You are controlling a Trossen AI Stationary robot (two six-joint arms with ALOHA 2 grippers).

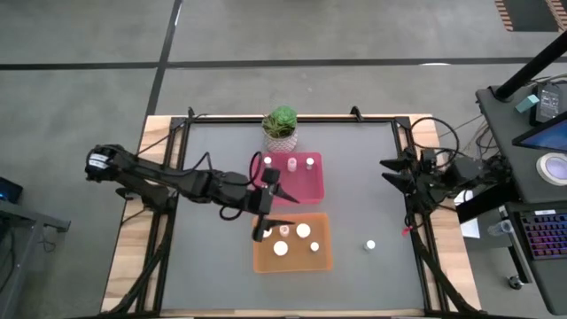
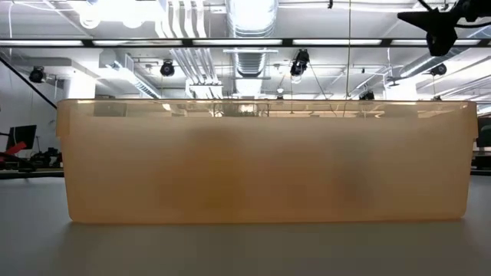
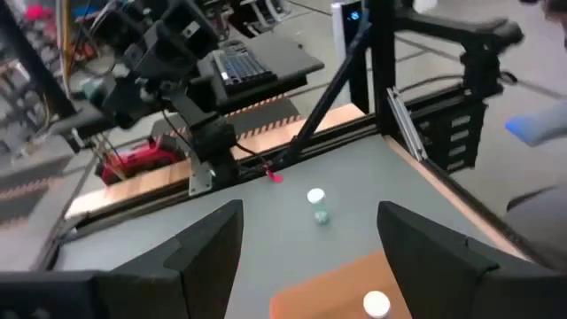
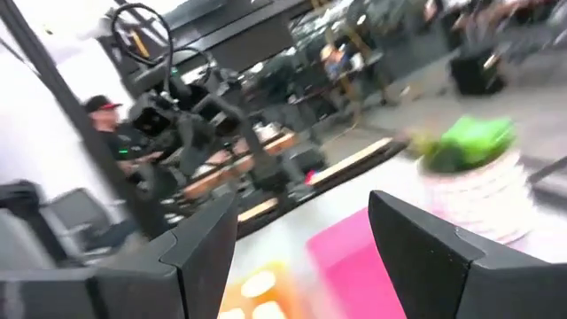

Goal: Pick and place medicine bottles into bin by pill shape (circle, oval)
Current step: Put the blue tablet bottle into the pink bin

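Item: last loose medicine bottle (image 1: pixel 370 245), standing right of the orange bin (image 1: pixel 323 262). Small, rigid, likely light; smooth sides may slip, so you grip mid-body. Left gripper (image 3: pixel 310 244) released, empty; right gripper (image 4: pixel 301 232) spread, moving at far right.

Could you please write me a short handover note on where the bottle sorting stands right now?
Left gripper: jaws open and empty, over the left edge of the orange tray.
Right gripper: jaws open and empty, moving at the table's right edge.
Done: five bottles show in the orange tray, three in the pink tray.
Left: one loose bottle on the mat, to the right of the orange tray, clear of both arms. Pill shapes cannot be read from these views.
The potted plant stands behind the pink tray.
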